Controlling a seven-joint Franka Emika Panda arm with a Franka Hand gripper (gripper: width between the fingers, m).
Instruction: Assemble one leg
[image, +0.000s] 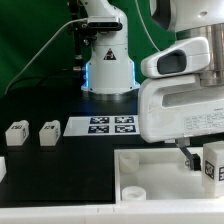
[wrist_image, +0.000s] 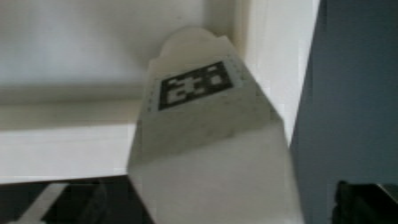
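A leg (wrist_image: 205, 130), a small white block with a black-and-white tag, stands tilted between my gripper's (wrist_image: 231, 215) two dark fingers. The fingers are wide apart, and a strip of table shows between the leg and one finger (wrist_image: 365, 203). In the exterior view the same leg (image: 214, 160) is at the right edge over the large white board with round holes (image: 150, 170). My gripper (image: 208, 166) hangs around it, with one finger (image: 186, 155) showing beside the leg and apart from it. Two more legs (image: 17, 133) (image: 49, 132) lie on the black table at the exterior view's left.
The marker board (image: 112, 125) lies in the middle of the table before the arm's base (image: 107, 70). A white part (image: 2, 168) shows at the left edge. A green curtain hangs behind.
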